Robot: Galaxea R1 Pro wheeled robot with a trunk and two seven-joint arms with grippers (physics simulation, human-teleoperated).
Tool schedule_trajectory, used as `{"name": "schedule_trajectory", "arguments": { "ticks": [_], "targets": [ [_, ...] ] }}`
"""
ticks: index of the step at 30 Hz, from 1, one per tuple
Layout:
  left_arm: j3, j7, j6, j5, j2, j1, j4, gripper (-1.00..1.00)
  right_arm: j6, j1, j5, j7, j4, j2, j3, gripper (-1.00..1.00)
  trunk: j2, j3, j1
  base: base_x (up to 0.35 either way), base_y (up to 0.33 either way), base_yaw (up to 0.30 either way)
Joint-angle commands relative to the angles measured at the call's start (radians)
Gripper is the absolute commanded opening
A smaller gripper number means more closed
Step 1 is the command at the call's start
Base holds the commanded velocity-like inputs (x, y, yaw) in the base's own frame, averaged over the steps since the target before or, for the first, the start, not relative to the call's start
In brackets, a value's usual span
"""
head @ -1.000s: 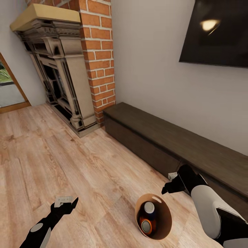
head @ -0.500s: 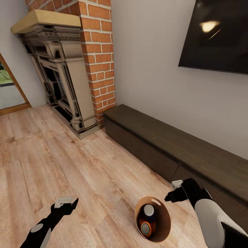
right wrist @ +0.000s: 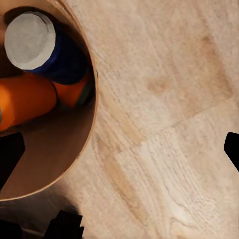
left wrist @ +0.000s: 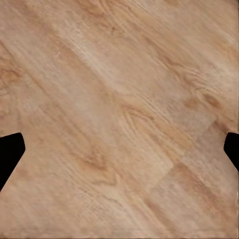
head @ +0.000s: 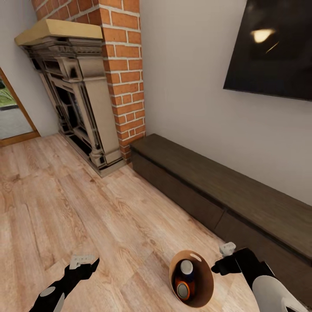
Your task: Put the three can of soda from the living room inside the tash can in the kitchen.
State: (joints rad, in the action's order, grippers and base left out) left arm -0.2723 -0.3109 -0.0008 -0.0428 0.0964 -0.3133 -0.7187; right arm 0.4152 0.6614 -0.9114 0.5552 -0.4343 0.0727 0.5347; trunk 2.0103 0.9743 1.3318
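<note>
While both arms hang low over the wood-plank floor (head: 86,208), the left tool (head: 82,261) is wide open and holds nothing. The right tool (head: 225,260) is also spread wide and empty, just beside the rim of the trash can (head: 207,277), which stands on the floor. Inside it lie a blue soda can with a white top and an orange one with a grey top. Beyond the right tool runs the long dark cabinet (head: 225,190), then the brick fireplace (head: 82,99) and the wall-mounted TV (head: 273,47).
</note>
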Motion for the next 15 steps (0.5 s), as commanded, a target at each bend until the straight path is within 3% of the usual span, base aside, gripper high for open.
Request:
{"name": "schedule_trajectory", "arguments": {
  "ticks": [1,11,15],
  "targets": [
    [0.0,0.001,0.001,0.0,0.0,0.0,0.025,1.0,-0.024,-0.018,0.001,-0.001,-0.001,0.002,0.005,1.0,-0.007,-0.003,-0.004,0.0,0.0,0.0],
    [0.0,0.041,-0.012,0.001,0.0,0.0,0.174,1.0,-0.124,-0.09,0.001,-0.003,-0.001,0.01,0.061,1.0,-0.077,-0.035,-0.042,0.0,0.0,0.0],
    [0.002,0.077,-0.053,0.002,0.005,0.0,0.27,1.0,-0.181,-0.134,0.001,-0.002,-0.001,0.015,0.099,1.0,-0.105,-0.047,-0.058,0.0,0.0,0.0]
  ]
}}
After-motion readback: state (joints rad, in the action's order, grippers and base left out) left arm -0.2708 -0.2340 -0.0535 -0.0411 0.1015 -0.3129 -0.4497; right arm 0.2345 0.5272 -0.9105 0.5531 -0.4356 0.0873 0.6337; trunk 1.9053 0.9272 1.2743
